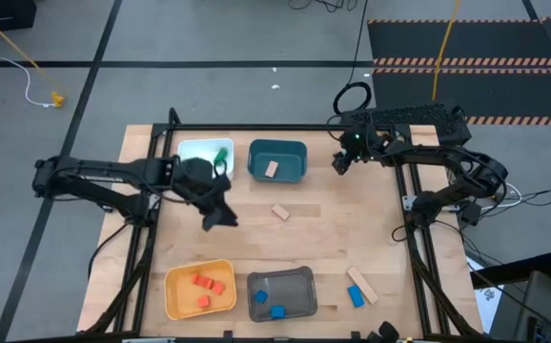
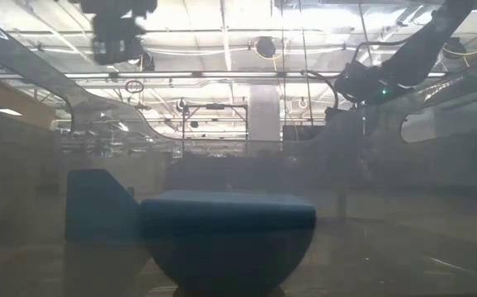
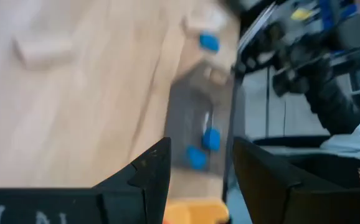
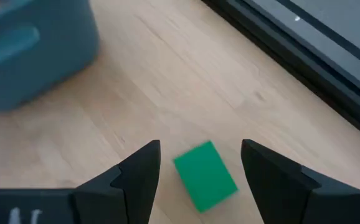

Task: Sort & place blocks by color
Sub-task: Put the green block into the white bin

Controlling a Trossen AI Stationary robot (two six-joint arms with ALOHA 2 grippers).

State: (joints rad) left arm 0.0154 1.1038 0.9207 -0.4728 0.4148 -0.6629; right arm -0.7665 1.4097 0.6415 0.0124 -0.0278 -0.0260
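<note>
My right gripper (image 4: 198,168) is open above a green block (image 4: 205,176) that lies flat on the table near the far right corner, beside the teal bin (image 4: 30,50); the fingers stand on either side of it, apart from it. In the high view this gripper (image 1: 340,160) hides the block. My left gripper (image 1: 220,214) is open and empty over the table's middle left. In the high view, a tan block (image 1: 280,211), a tan bar (image 1: 361,284) and a blue block (image 1: 355,296) lie loose on the table.
The white bin (image 1: 199,152) holds green blocks (image 1: 221,157). A tan block (image 1: 272,169) lies in the teal bin (image 1: 290,152). The yellow bin (image 1: 175,295) holds red blocks, and the grey bin (image 1: 299,281) holds blue ones (image 3: 211,138). Bare wood lies between the bin rows.
</note>
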